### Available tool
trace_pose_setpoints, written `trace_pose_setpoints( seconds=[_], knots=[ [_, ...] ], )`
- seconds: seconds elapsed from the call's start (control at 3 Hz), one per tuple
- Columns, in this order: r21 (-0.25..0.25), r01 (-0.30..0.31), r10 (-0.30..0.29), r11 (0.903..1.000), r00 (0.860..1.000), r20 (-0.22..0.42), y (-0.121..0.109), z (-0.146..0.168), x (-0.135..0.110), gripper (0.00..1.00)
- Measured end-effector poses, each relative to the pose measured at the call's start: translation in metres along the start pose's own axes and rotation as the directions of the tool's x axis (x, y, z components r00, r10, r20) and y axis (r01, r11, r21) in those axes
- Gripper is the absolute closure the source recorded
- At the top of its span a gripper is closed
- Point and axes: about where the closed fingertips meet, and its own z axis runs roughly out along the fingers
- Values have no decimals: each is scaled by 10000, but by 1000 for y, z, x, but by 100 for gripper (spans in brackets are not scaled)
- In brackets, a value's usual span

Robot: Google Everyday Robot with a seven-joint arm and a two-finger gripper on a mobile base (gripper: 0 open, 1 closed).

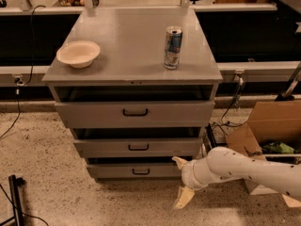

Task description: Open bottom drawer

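The bottom drawer [122, 171] is the lowest, narrowest grey front of the grey cabinet, with a small black bar handle [140, 172]. It stands slightly out, with a dark gap above it. My gripper [182, 179] is at the drawer's right end, low near the floor. Its fingers are spread: one cream fingertip [179, 161] is by the drawer's upper right corner, the other [182, 198] hangs below it toward the floor. It holds nothing. My white arm [249, 171] reaches in from the right.
The middle drawer [136, 147] and the tall top drawer [135, 113] sit above. A cream bowl [78, 53] and a drink can [173, 47] stand on the cabinet top. An open cardboard box [270, 135] is at the right, cables behind it, a black stand [16, 204] at lower left.
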Motion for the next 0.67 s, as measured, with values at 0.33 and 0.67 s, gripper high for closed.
trace_pose_setpoints(
  seconds=[0.33, 0.67],
  knots=[
    [35, -138, 139, 9999, 9996, -234, -3, 8, 5, 0],
    [469, -369, 383, 9982, 9988, -296, -10, 26, 23, 0]
  ],
)
